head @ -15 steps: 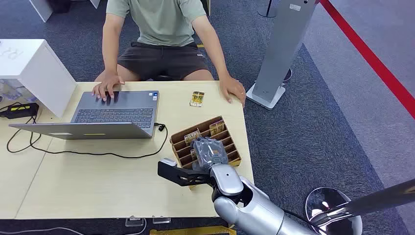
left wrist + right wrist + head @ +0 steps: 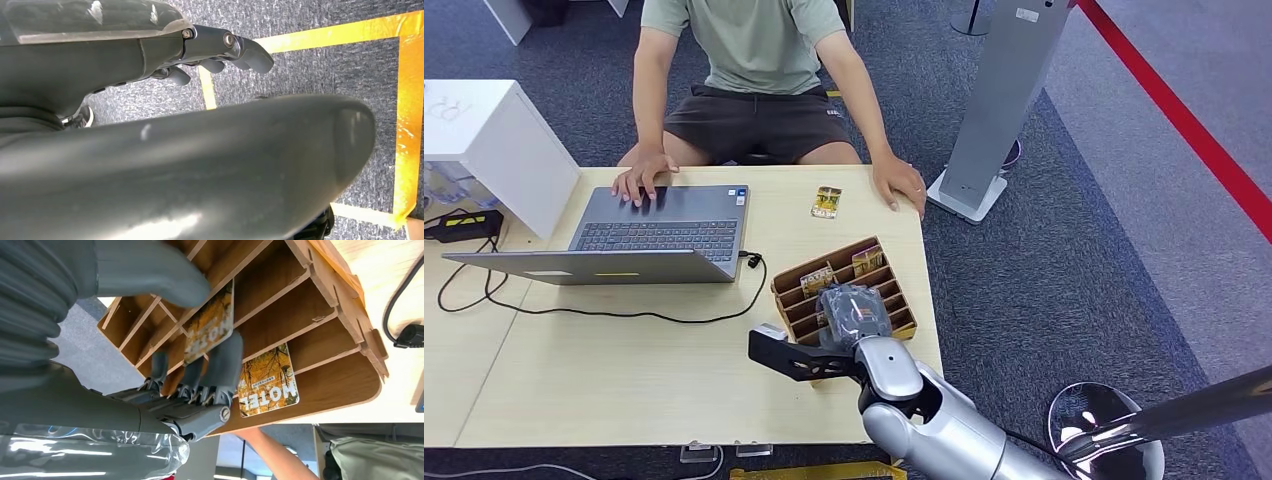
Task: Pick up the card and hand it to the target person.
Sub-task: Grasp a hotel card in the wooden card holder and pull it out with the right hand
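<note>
Right hand point(image 2: 200, 375) is down in the wooden card rack point(image 2: 844, 290) at the near right of the table point(image 2: 624, 370), thumb on one face and fingers point(image 2: 220, 365) on the other face of a hotel card point(image 2: 210, 322) that stands in a slot w/ most of it showing above; looks like a pinch on the card, not yet lifted out. A 2nd card point(image 2: 267, 380) sits a few slots farther toward the far side, just beside the fingers, and another card point(image 2: 827, 202) lies flat on the table at the far edge, near the person's hand point(image 2: 900, 185). To do this step well, I'd say: firm up the pinch first, then draw the card out along the slot, no twisting, or it'll jam on the dividers or tip the rack. Keep fingers off the neighbour card. Left hand point(image 2: 220, 50) hangs over the carpet, fingers loosely apart, holding nothing. Person point(image 2: 754, 70) sits at the far side by the laptop point(image 2: 659, 225), so the handover means a long reach across.
</note>
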Action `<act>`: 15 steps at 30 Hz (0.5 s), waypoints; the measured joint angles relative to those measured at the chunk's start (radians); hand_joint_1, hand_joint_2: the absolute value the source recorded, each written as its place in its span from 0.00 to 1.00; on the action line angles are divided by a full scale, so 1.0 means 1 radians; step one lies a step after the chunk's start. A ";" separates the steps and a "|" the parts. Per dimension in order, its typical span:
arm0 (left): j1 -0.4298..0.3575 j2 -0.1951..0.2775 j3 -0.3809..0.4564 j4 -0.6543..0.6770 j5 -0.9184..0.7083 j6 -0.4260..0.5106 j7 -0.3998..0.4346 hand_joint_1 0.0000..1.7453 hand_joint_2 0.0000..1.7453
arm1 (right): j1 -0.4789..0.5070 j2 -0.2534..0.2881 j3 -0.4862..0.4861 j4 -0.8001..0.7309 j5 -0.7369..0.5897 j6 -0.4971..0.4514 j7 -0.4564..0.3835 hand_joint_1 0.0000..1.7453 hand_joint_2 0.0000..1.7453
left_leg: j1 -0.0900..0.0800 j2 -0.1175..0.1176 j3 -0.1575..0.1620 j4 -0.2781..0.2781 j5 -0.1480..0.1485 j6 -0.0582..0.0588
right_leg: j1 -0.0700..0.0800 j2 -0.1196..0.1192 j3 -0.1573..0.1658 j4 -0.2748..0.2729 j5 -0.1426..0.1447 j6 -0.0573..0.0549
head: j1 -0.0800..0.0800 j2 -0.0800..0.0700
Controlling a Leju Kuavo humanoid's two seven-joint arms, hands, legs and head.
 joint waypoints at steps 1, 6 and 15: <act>0.000 0.000 0.000 0.000 0.000 0.000 0.000 0.00 0.00 | 0.000 -0.001 0.000 0.000 0.000 -0.001 0.000 0.75 1.00 | 0.000 0.000 0.000 0.000 0.000 0.000 | 0.000 0.000 0.000 0.000 0.000 0.000 | 0.000 0.000; 0.000 0.000 -0.002 0.000 -0.004 -0.002 0.000 0.00 0.00 | 0.002 -0.005 -0.003 -0.001 0.000 -0.008 0.000 0.82 1.00 | 0.000 0.000 0.000 0.000 0.000 0.000 | 0.000 0.000 0.000 0.000 0.000 0.000 | 0.000 0.000; -0.001 0.000 -0.005 0.000 -0.012 -0.012 0.001 0.00 0.00 | 0.003 -0.008 -0.015 -0.002 0.000 -0.013 0.000 0.88 1.00 | 0.000 0.000 0.000 0.000 0.000 0.000 | 0.000 0.000 0.000 0.000 0.000 0.000 | 0.000 0.000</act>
